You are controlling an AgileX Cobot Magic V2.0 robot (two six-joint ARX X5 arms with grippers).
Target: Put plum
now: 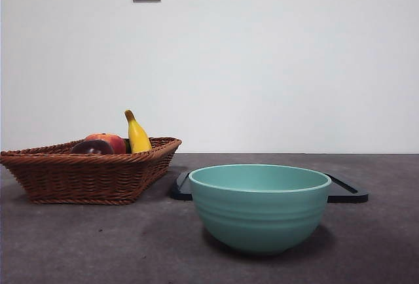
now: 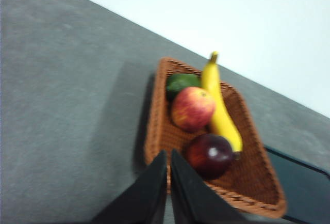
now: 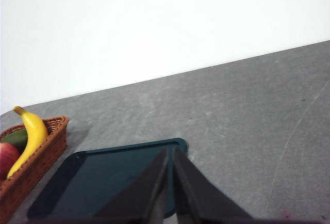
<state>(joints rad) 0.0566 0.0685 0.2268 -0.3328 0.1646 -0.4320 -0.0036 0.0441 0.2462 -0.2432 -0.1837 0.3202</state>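
Plum (image 2: 209, 155): round, no long axis, lying in the wicker basket (image 2: 154, 131) beside apple (image 2: 192, 108) and banana (image 2: 219, 105), at about two o'clock from the nearer left gripper (image 2: 168, 159), jaws pressed together; right gripper (image 3: 171, 157), likewise closed, waits over the dark tray (image 3: 103, 177).

Grey table (image 1: 78, 245) bears basket (image 1: 85, 176), tray (image 1: 347, 192), bowl (image 1: 260, 207).

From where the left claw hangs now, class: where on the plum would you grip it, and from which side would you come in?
Probably from above, across the plum's widest middle. It lies low in the wicker basket, whose walls block a level approach. The banana lies close along one side and the apple sits beside it, so set the jaws across the freer sides. The left claw is shut, so open it first.
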